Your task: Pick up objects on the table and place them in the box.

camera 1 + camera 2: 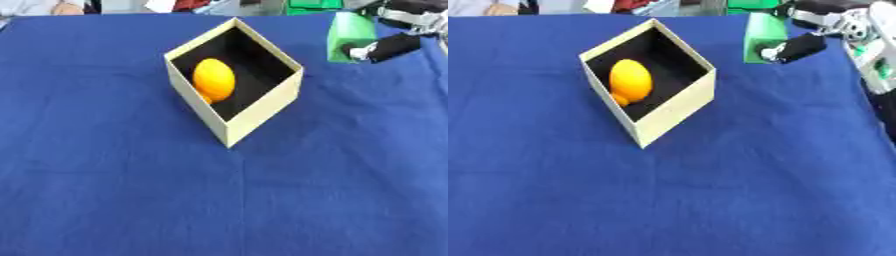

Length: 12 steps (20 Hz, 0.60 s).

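Green block [350, 36] in robot hand [389, 47]

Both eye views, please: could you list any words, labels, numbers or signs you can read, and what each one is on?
None can be read. The box, the orange fruit, the blue cloth and the green block in the right hand show no lettering; things at the far edge are too blurred to tell.
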Each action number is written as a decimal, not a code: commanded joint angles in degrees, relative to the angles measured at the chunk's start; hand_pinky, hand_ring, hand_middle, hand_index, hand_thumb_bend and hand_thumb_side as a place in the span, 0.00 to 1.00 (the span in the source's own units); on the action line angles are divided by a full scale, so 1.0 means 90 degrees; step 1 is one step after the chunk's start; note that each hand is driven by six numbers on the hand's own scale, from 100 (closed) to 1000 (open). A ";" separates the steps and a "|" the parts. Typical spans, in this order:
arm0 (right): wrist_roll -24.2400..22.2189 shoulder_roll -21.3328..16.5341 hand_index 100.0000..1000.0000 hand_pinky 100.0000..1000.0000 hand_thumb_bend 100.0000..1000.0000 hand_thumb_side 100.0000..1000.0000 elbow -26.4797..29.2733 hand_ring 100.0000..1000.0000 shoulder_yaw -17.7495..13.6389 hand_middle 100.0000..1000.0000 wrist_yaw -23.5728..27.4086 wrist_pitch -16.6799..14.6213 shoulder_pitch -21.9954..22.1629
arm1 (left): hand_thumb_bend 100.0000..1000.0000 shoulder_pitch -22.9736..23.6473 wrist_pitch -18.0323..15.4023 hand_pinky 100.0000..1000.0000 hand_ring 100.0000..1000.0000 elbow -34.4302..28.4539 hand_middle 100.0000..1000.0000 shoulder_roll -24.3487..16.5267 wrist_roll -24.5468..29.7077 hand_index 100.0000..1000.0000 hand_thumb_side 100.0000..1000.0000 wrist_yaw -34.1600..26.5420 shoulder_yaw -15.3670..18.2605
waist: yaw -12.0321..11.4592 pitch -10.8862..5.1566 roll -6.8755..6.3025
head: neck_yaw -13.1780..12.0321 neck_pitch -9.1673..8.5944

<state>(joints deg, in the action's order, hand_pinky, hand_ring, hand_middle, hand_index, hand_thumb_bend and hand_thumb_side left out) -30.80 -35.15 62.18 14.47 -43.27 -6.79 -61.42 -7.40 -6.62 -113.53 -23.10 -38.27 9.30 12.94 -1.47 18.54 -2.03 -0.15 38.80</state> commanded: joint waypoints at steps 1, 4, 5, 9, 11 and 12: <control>0.0085 0.0022 0.87 0.88 0.00 0.56 0.0284 0.93 -0.0059 0.83 -0.0166 -0.0003 -0.0287 | 0.21 -0.0016 -0.0013 0.88 0.50 -0.0117 0.58 -0.0121 0.0011 0.64 0.89 -0.0026 0.0053 | -0.0001 -0.0171 0.0014 | 0.0028 0.0053; 0.0046 0.0234 0.87 0.88 0.00 0.57 0.0326 0.92 -0.0017 0.82 -0.0157 0.0042 -0.0515 | 0.21 -0.0024 -0.0015 0.88 0.50 -0.0117 0.58 -0.0133 0.0018 0.64 0.89 -0.0034 0.0041 | -0.0008 -0.0196 0.0027 | 0.0037 0.0093; 0.0022 0.0315 0.87 0.88 0.00 0.57 0.0341 0.92 0.0019 0.83 -0.0165 0.0030 -0.0596 | 0.21 -0.0029 -0.0015 0.88 0.50 -0.0117 0.58 -0.0137 0.0022 0.64 0.89 -0.0037 0.0036 | -0.0014 -0.0204 0.0032 | 0.0038 0.0107; -0.0075 0.0618 0.87 0.88 0.00 0.59 0.0320 0.92 0.0096 0.83 -0.0176 0.0041 -0.0823 | 0.21 -0.0061 -0.0016 0.88 0.50 -0.0117 0.58 -0.0144 0.0037 0.64 0.89 -0.0050 0.0020 | -0.0059 -0.0217 0.0049 | 0.0001 0.0179; -0.0103 0.0763 0.87 0.88 0.00 0.61 0.0303 0.92 0.0114 0.83 -0.0184 0.0045 -0.0900 | 0.21 -0.0076 -0.0018 0.88 0.50 -0.0117 0.58 -0.0145 0.0037 0.64 0.89 -0.0056 0.0019 | -0.0085 -0.0211 0.0063 | -0.0020 0.0209; -0.0113 0.0819 0.87 0.88 0.00 0.61 0.0294 0.92 0.0118 0.83 -0.0187 0.0048 -0.0927 | 0.21 -0.0083 -0.0019 0.88 0.50 -0.0117 0.58 -0.0145 0.0035 0.64 0.89 -0.0059 0.0020 | -0.0095 -0.0207 0.0070 | -0.0022 0.0218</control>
<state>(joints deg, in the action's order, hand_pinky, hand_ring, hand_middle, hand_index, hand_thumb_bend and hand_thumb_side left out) -31.61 -27.66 63.93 15.68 -44.73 -6.36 -68.17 -7.68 -6.73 -113.53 -23.11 -38.13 9.05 12.92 -2.27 17.97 -1.34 -0.12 40.29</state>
